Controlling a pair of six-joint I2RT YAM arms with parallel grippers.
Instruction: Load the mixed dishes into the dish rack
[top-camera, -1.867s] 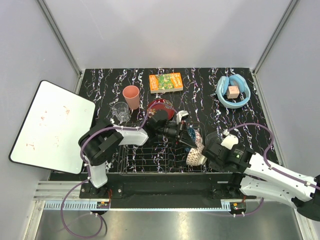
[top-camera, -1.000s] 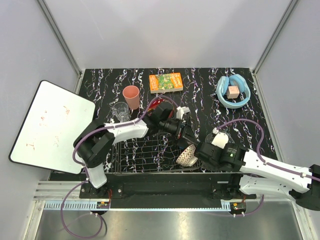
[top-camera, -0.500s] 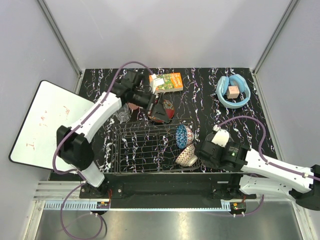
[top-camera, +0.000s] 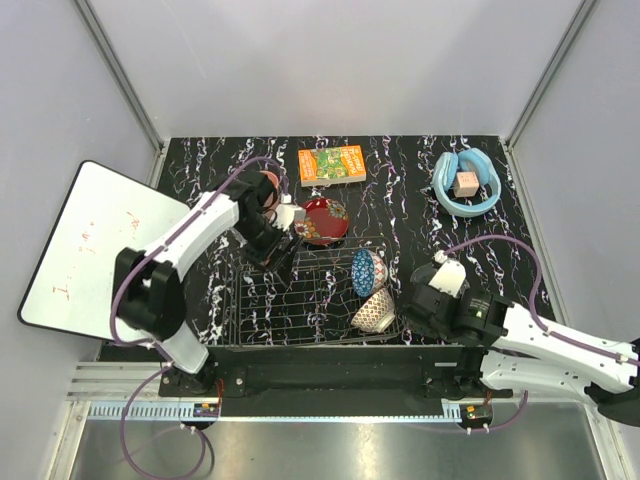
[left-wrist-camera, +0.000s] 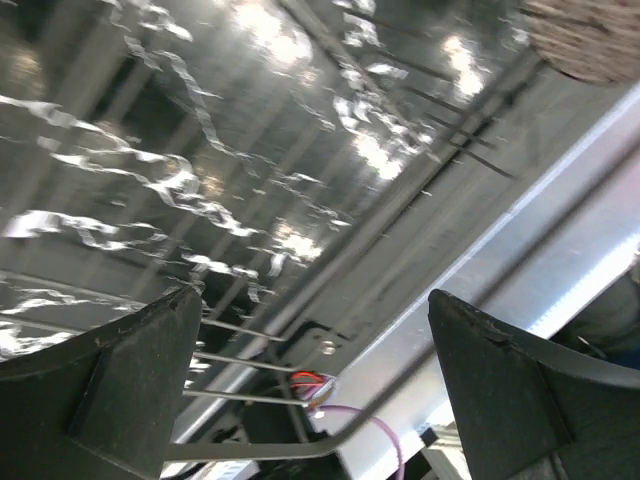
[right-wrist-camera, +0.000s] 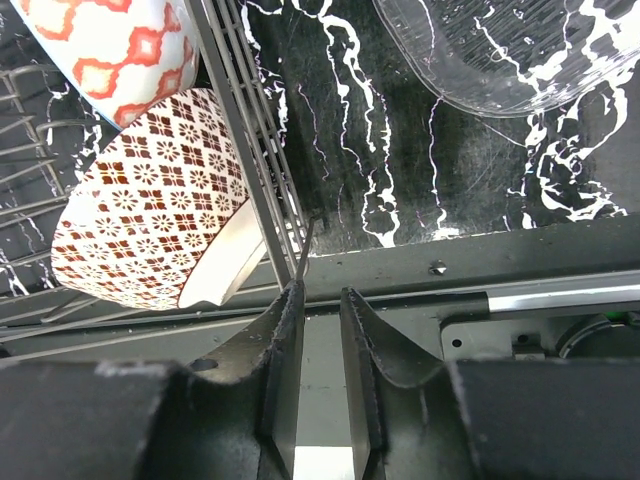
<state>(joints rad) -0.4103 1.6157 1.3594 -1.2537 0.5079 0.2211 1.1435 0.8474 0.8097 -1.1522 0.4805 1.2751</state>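
Retreated a little, the right pincer (right-wrist-camera: 320, 300) hangs narrow and empty beside the beige patterned bowl (right-wrist-camera: 150, 230), which leans in the near corner of the wire dish rack (top-camera: 290, 300), next to the blue patterned bowl (top-camera: 366, 270). Farther off the left pincer (left-wrist-camera: 315, 300), swung back, gapes wide, seemingly over the rack's far edge. Just beyond, the glossy red bowl (top-camera: 322, 220) looks slick; pinch its rim squarely.

An orange-green box (top-camera: 332, 164) lies at the far side of the black table (top-camera: 420, 235) with white streaks. Light-blue headphones (top-camera: 447, 180) lie far right, curled around a small pinkish block (top-camera: 465, 183). A big white board (top-camera: 90, 250) sits tilted at the table's left edge.
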